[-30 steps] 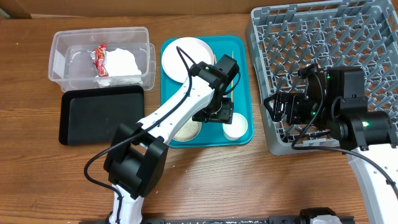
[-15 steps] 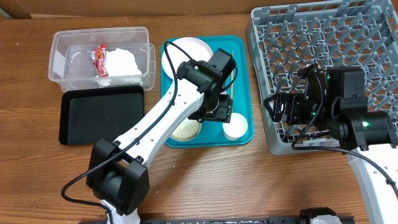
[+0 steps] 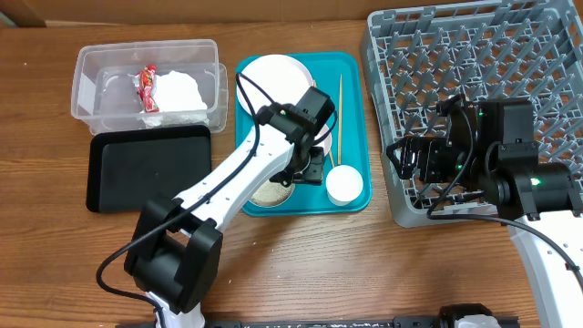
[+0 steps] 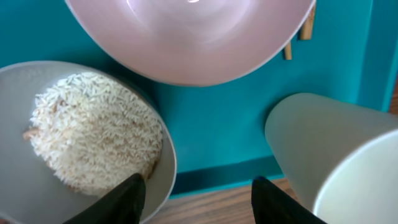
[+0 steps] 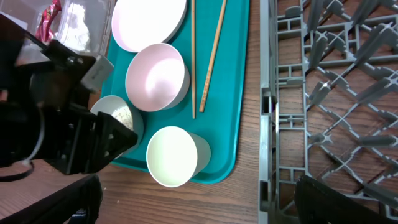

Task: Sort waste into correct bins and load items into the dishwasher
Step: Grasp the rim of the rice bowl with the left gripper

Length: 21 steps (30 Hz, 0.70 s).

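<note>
Tray (image 5: 231, 93) holds two chopsticks (image 5: 193, 62), two bowls (image 5: 157, 76), one cup (image 5: 176, 155) (left hand (image 4: 199, 190), right hand (image 5: 199, 205) both spread).

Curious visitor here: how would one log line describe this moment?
left claw: open, by grey-green rice bowl | right claw: open, at grey plastic dish rack | red-and-white wrapper, white paper napkin: in clear plastic tub

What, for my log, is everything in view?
tub: one, clear, left
wrapper: one, red-white, in tub
napkin: one, white, in tub
black tray: one, black, by tub
teal tray: one, teal, centre
plate: one, white, teal tray
small bowl: one, pink, teal tray
rice bowl: one, grey-green, teal tray
rice: heap, white, rice bowl
cup: one, white, teal tray
chopsticks: two, wooden, teal tray
rack: one, grey, right
left jaws: black, open, by rice bowl
right jaws: black, open, near rack
</note>
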Available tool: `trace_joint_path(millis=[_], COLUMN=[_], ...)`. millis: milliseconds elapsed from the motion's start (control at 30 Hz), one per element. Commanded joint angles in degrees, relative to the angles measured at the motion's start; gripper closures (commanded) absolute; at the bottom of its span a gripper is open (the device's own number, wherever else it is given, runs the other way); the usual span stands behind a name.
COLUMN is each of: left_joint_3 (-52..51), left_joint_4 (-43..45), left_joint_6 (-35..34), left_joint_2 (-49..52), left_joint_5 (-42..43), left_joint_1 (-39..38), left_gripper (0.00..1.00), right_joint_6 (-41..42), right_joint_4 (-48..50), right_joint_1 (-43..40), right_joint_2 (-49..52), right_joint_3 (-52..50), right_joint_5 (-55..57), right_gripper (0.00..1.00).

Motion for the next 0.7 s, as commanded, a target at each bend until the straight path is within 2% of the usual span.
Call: trace_joint_path(millis=[0, 333, 367, 467, 667], left_joint_3=[-3.48, -5.35, -5.35, -5.35, -5.33], left_joint_4=[3.04, 5.31, 5.35, 4.55, 3.56], left_joint_6=[0.72, 0.79, 1.53, 6.91, 10.43], left_joint_2=[-0.66, -0.46, -0.44, -0.46, -0.44], left_joint_5=[-0.28, 0.09, 0.09, 0.55, 1.7], left_joint_1=[0.15, 0.37, 0.37, 0.35, 0.31], left_gripper=[0.45, 0.69, 0.69, 0.82, 0.8], right_joint_6=[0.24, 0.24, 0.24, 0.24, 0.24], right_joint_4=[0.24, 0.35, 0.35, 0.35, 0.57], right_joint_1=[0.17, 0.17, 0.17, 0.17, 0.17], right_joint_2=[0.04, 0.2, 0.2, 0.2, 0.2], right_joint_3=[1.31, 1.01, 1.01, 1.01, 1.01], right_joint_5=[-0.35, -0.35, -0.35, -0.35, -0.35], right_gripper=[0.0, 0.0, 0.0, 0.0, 0.0])
